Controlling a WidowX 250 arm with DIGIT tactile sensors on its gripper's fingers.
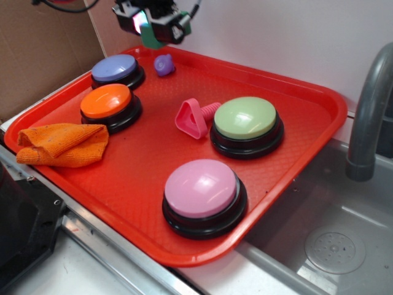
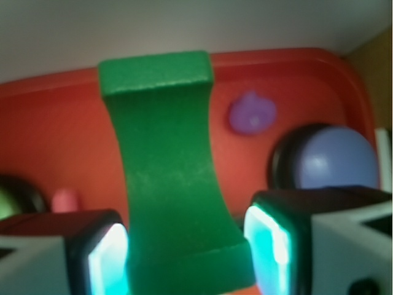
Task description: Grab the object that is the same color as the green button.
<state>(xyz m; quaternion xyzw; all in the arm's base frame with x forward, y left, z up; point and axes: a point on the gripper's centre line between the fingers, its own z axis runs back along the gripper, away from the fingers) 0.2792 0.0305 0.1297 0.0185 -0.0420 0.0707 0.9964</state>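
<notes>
- Nearest my wrist camera is the green block, filling the middle of the view between the two lit pads.
- My gripper hangs high over the far edge of the red tray, pointing down, with its jaws closed on the block.
- From the wrist view the block's long axis runs up the picture from between the jaws, toward the wall. Its sides curve inward to a narrow waist, and one flat end sits by the pads while the other points outward.
- From the exterior view only a small green part shows below the jaws, clear of the tray.
- Below and beyond the jaws lies one small purple piece, beside the purple button.
- I count four dome buttons on the tray: purple, orange, the green button and pink.
- One pink toy screw lies just beside the green button.
- One orange cloth sits folded at the tray's near left edge, well away from the jaws.
</notes>
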